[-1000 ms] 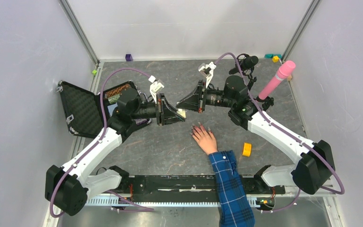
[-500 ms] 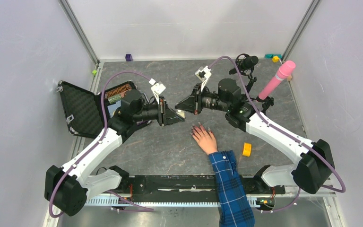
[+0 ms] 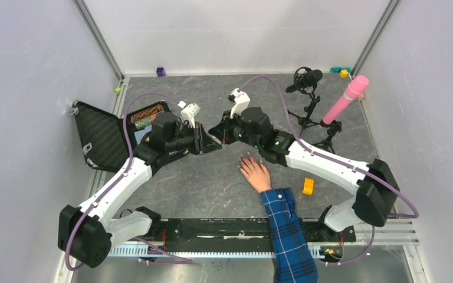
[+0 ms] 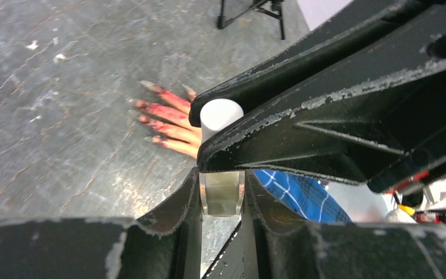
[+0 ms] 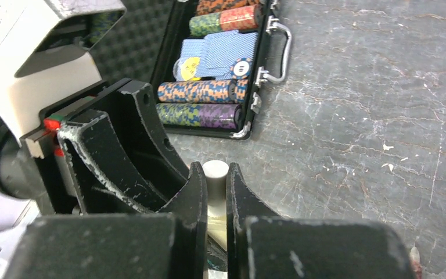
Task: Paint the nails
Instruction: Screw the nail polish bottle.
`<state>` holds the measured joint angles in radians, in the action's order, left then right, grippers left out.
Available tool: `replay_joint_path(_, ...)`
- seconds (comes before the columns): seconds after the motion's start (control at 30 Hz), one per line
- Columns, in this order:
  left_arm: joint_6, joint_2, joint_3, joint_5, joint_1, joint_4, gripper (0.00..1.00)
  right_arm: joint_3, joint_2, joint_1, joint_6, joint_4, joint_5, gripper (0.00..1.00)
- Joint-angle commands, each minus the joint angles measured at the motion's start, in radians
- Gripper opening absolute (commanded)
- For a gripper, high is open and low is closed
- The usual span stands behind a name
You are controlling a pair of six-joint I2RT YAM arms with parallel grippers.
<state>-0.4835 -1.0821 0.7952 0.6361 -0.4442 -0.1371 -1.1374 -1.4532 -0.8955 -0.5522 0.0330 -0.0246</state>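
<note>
Two robot arms meet above a dark grey marbled worktop (image 3: 200,188), slightly toward its left edge from the middle. A small clear glass bottle (image 4: 222,195) is gripped by its body between the left arm's fingers (image 4: 180,224). Its round white cap (image 4: 219,115) is clenched between the right arm's fingers (image 5: 193,197). The bottle appears to be raised off the worktop.

A pale human hand (image 3: 255,172) in a blue plaid sleeve (image 3: 286,224) is laid flat near the middle of the worktop. It reaches in from the near edge, with the fingertips toward the far edge. The nails (image 4: 142,104) are long, pointed and pale grey, and red smears are seen on the skin around them. They lie near the bottle, on its right-edge side, and are touched by neither arm. An open black case of poker chips (image 3: 103,135) sits by the left edge.

The cap is judged to be at the point of being taken off, with no nail under a brush yet. If the bottle's smooth glass is twisted in the left grip, it could slip or tip, and polish could be spilled on the worktop or the hand. A loaded brush could drip as it is drawn out. With nails this long, more skin could be smeared by a slightly misplaced stroke.
</note>
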Motion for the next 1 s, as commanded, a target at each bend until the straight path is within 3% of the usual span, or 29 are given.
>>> replay_joint_path(0.0,-0.013,0.022,0.036,-0.049,0.0,0.169,0.02,-0.047,-0.104,-0.097,-0.102,-0.083,0.088,0.0)
replay_joint_path(0.4,-0.007,0.038,0.033,-0.098,0.01,0.143,0.02,-0.111,-0.138,-0.154,-0.078,-0.058,0.179,0.0)
replay_joint_path(0.47,-0.007,0.037,0.033,-0.096,0.011,0.143,0.02,-0.109,-0.115,-0.152,-0.041,-0.064,0.199,0.08)
replay_joint_path(0.6,-0.006,0.039,0.036,-0.092,0.011,0.143,0.02,-0.109,-0.055,-0.15,0.049,-0.098,0.273,0.4)
replay_joint_path(0.77,-0.003,0.038,0.038,-0.073,0.013,0.152,0.02,-0.153,0.033,-0.147,0.178,-0.2,0.407,0.67)
replay_joint_path(0.87,-0.009,0.039,0.034,-0.041,0.013,0.181,0.02,-0.174,0.075,-0.114,0.214,-0.264,0.444,0.76)
replay_joint_path(0.97,-0.015,0.038,0.03,-0.016,0.014,0.204,0.02,-0.161,0.111,-0.023,0.2,-0.296,0.357,0.79)
